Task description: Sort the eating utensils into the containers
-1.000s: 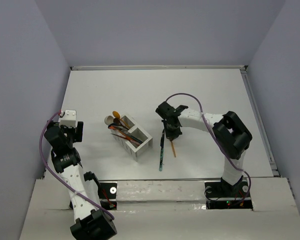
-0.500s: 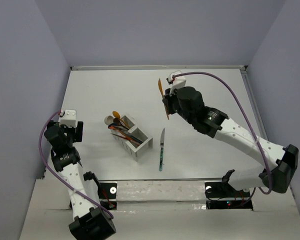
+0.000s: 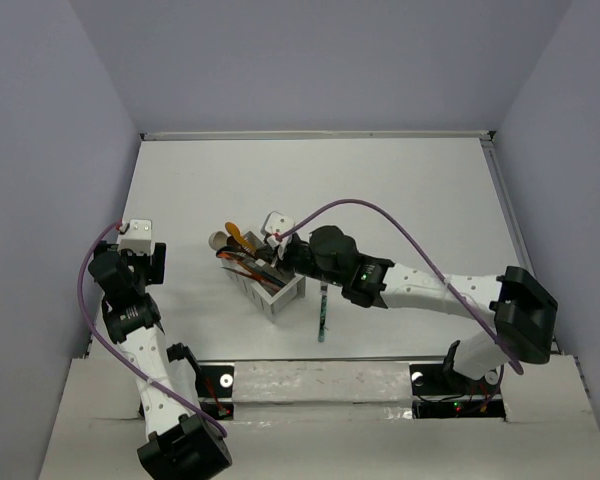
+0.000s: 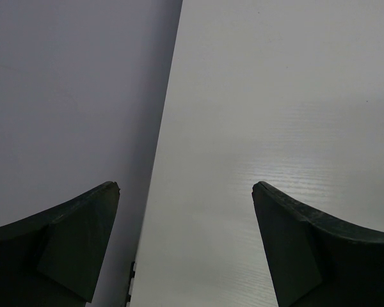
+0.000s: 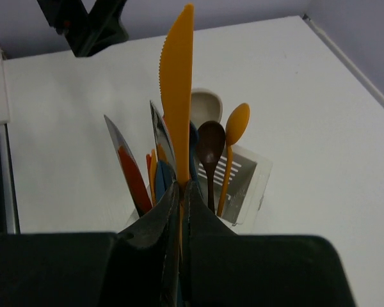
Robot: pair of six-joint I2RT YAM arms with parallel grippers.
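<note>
Trouble first: the right gripper (image 5: pixel 181 192) is clamped on the handle end of an orange knife (image 5: pixel 178 96), which hangs right over the divided box (image 5: pixel 245 171), and that box is crowded. A red knife (image 5: pixel 136 182), a grey knife (image 5: pixel 159 137), a brown spoon (image 5: pixel 211 137), a beige spoon (image 5: pixel 206 102) and an orange spoon (image 5: pixel 237 121) all bristle out of it. From here, a straight push could jam the knife against those handles, lever one out, or shove the light box along the table (image 3: pixel 430 200). An early release might tip it over the rim. I cannot tell which compartment it hangs above.

The knife is slim, flat and bright orange, serrated down one edge and tapering to a point. A teal-handled knife (image 3: pixel 323 308) lies flat just right of the box. The left gripper (image 4: pixel 185 192) sits well left of the box, fingers spread, nothing between them.
</note>
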